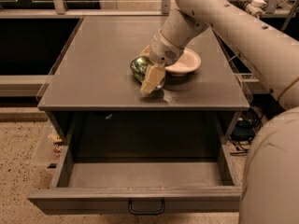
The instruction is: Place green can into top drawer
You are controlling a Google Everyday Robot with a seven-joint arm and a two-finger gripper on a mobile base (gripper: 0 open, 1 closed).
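The green can [139,68] lies on its side on the grey tabletop [103,69], just left of a cream round bowl [186,62]. My gripper [148,77] reaches down from the upper right and sits at the can, with a cream finger [151,80] across the can's near side. The can rests on the tabletop. The top drawer [140,200] is pulled open below the table's front edge. Its inside is empty, and a small dark handle [146,208] sits at the centre of its front panel.
My pale arm [233,22] crosses the upper right, and my body fills the lower right corner. A clear plastic guard [46,143] hangs at the table's left side. Cables lie on the speckled floor at the right [245,125].
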